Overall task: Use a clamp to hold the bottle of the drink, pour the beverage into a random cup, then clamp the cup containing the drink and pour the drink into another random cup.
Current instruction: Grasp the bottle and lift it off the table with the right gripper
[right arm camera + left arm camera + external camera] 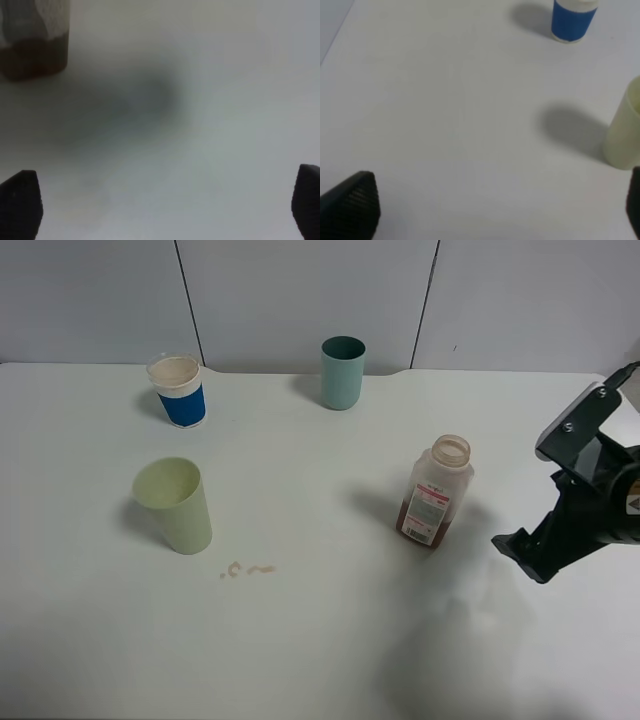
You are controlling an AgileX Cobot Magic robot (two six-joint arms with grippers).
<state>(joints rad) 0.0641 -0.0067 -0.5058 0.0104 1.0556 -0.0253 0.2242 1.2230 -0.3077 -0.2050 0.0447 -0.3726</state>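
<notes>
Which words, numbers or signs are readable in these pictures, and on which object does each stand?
Nothing can be read.
The red-and-white label on the small translucent plastic bottle: printed, but too small and blurred.
On the short blue-and-white cup, tall teal cup, pale yellow-green plastic cup and black robot arm: no text visible.

White tabletop (300, 650), pale grey panelled wall (300, 290) behind, dark vertical seams (190, 300) between panels, soft even light

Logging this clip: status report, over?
Left claw, right claw open, empty. Bottle upright, uncapped, untouched. Brown spill beside yellow-green cup; nothing blocking bottle.
</notes>
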